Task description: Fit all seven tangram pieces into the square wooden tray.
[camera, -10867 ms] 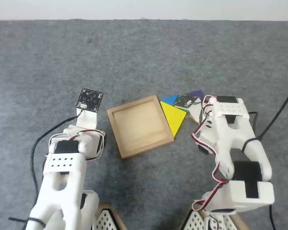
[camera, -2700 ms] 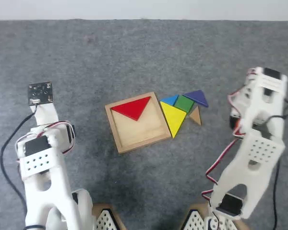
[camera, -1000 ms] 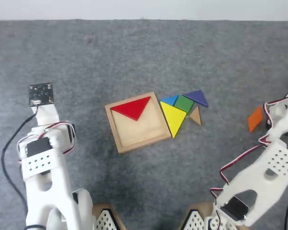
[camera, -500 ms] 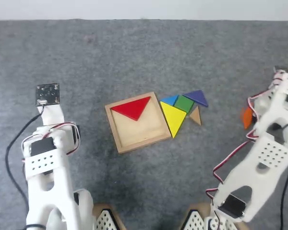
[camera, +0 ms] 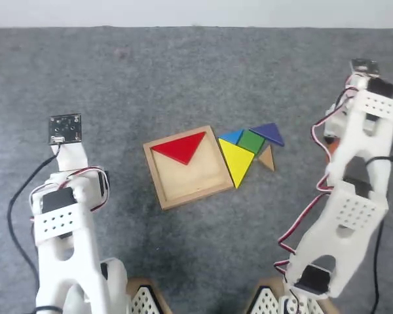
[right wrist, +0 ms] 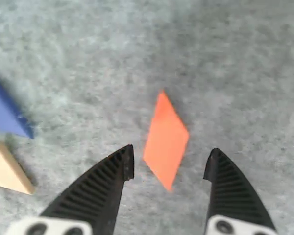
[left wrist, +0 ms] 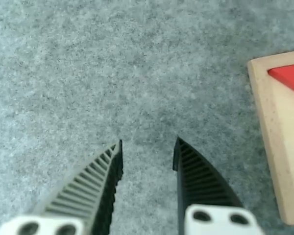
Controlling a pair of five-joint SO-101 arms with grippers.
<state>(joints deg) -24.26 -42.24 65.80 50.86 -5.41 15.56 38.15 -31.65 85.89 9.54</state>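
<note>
**One piece in the tray, my right gripper over the orange one**

My right gripper (right wrist: 171, 149) is spread wide, gripping nothing. Its jaws stand to either side of the orange piece (right wrist: 165, 141), which lies flat on the mat (camera: 183, 72) near the right edge, well apart from the other pieces. I cannot tell whether the fingertips touch the mat.

My left gripper (left wrist: 148, 142) is also parted and empty. It sits over bare mat toward the left edge, with a corner of the tray (left wrist: 264, 122) just off to one side.

The tray (camera: 158, 183) lies near the middle of the mat, turned a little askew. The red triangle (camera: 180, 148) lies inside it, long side along the far rim, point toward the tray's middle.

Five pieces cluster on the mat at the tray's right edge. The yellow triangle (camera: 236, 160) lies against the rim. The light blue triangle (camera: 232, 136) lies by the tray's far right corner, the green square (camera: 251, 141) beside it, then the dark blue triangle (camera: 268, 133). The tan triangle (camera: 267, 159) lies just beside the yellow one, on its right.
</note>
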